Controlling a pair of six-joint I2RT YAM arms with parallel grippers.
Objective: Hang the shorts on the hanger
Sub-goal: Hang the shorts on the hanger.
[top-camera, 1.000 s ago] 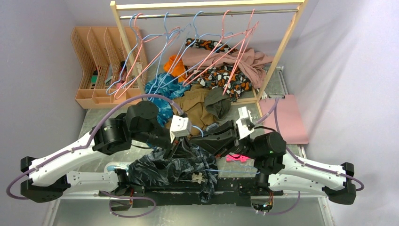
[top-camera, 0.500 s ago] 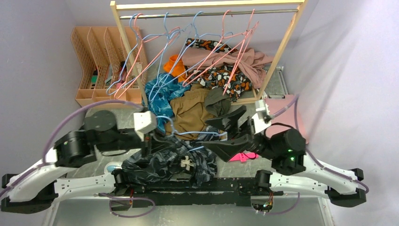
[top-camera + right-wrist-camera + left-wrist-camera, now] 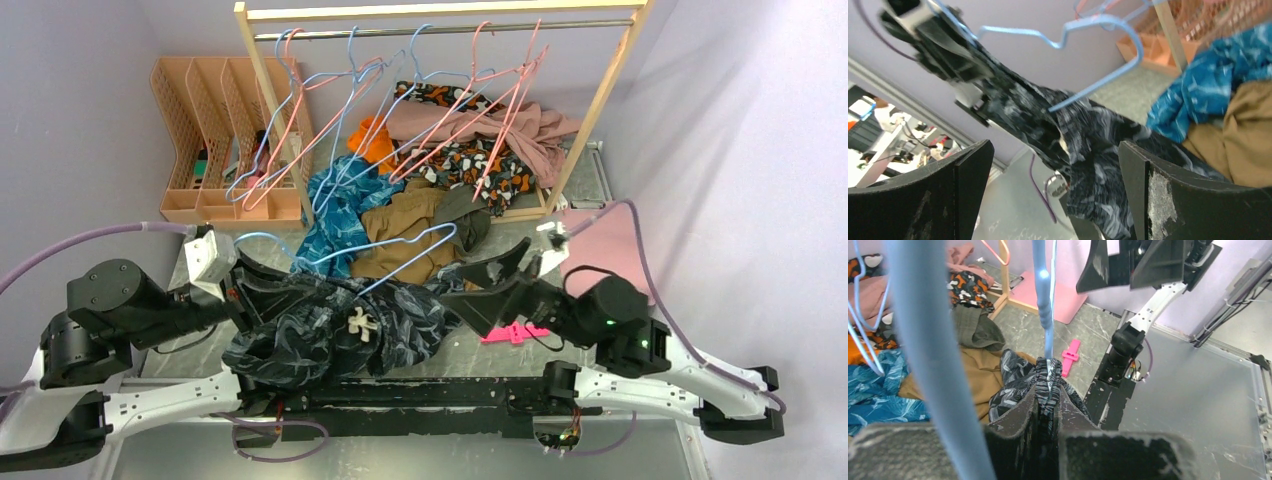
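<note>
Left gripper [image 3: 1048, 402] is clamped shut on a bunched fold of the shorts [image 3: 330, 335]. The rest of the fabric spreads from its tips toward the right arm, over the bench [image 3: 420, 462] and the arm bases. The white drawstring knot [image 3: 360, 325] faces up mid-fabric.

Right gripper [image 3: 470, 290] is wide open and holds nothing, just off the far end of the shorts. In its wrist view the fabric sits in the gap beyond the two fingers.

Hanger [image 3: 1098, 21], light-blue wire: one run goes into the fold right at the left gripper's pinch. The rest stands clear above the shorts, angled toward the right gripper.

Beyond both grippers:
- wooden rack [image 3: 262, 90] with pink and blue wire hangers on its rail
- clothes pile below it, with the teal garment [image 3: 340, 205] and brown garment [image 3: 405, 225] just behind the held hanger

Orange tray organiser [image 3: 200, 120] is beyond the left gripper. Small pink clip-like piece [image 3: 510, 333] is on the bench under the right gripper.
</note>
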